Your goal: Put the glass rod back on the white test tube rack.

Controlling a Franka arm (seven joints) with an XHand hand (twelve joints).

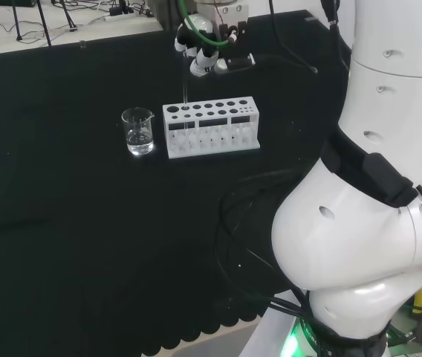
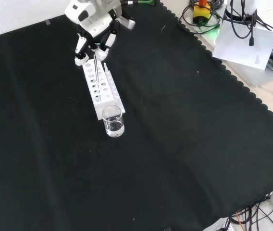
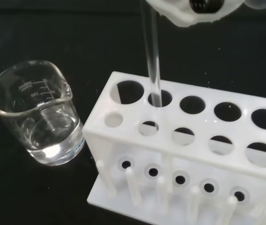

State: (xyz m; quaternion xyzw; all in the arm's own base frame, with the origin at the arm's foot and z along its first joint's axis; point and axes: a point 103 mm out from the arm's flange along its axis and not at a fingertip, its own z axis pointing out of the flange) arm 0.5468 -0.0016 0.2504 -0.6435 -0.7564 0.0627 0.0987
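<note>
The white test tube rack (image 1: 211, 128) stands mid-cloth, its rows of round holes bare (image 2: 103, 89). Above its end nearest the beaker, the black and white hand (image 1: 205, 50) (image 2: 95, 30) is curled on the top of a thin clear glass rod (image 1: 187, 93) (image 2: 95, 65). The rod hangs nearly upright. In the wrist view the glass rod (image 3: 151, 56) drops from the hand (image 3: 189, 11) and its lower end sits at the mouth of the second hole from the beaker end of the rack (image 3: 184, 140), in the far row. How deep the tip reaches is unclear.
A small clear glass beaker (image 1: 138, 132) (image 2: 113, 121) (image 3: 37, 112) holding a little clear liquid stands just off the rack's end, close to the rod. The arm's white links (image 1: 374, 186) rise at the right of the head view. Cables and paper (image 2: 244, 43) lie beyond the cloth's scalloped edge.
</note>
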